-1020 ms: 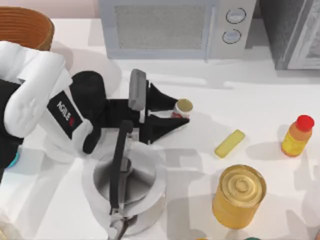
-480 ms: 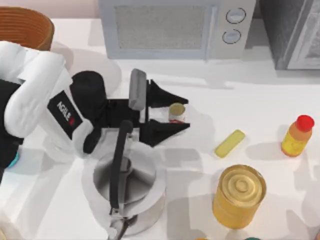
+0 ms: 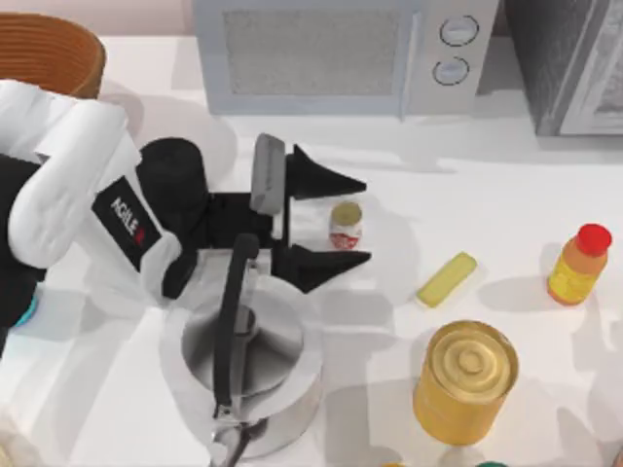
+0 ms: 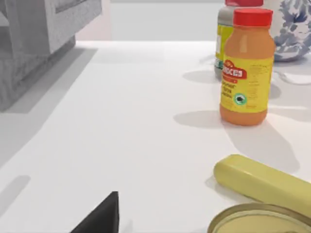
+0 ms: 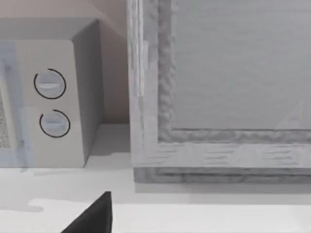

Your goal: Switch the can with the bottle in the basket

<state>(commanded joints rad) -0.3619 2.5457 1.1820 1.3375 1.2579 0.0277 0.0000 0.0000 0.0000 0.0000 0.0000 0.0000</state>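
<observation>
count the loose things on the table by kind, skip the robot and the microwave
cans: 2, small can between the left gripper jaws, big gold tin
bottles: 2, bottle and another behind it
yellow bars: 1, bar
baskets: 1, basket
pots: 1, pot
total: at least 7

White table bears can, bottle, perhaps kettle.

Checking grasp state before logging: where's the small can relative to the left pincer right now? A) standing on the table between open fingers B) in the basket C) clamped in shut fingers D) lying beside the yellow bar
A: in the top view the can stands upright on the table between the left pincer's spread fingers, with gaps either side.
</observation>
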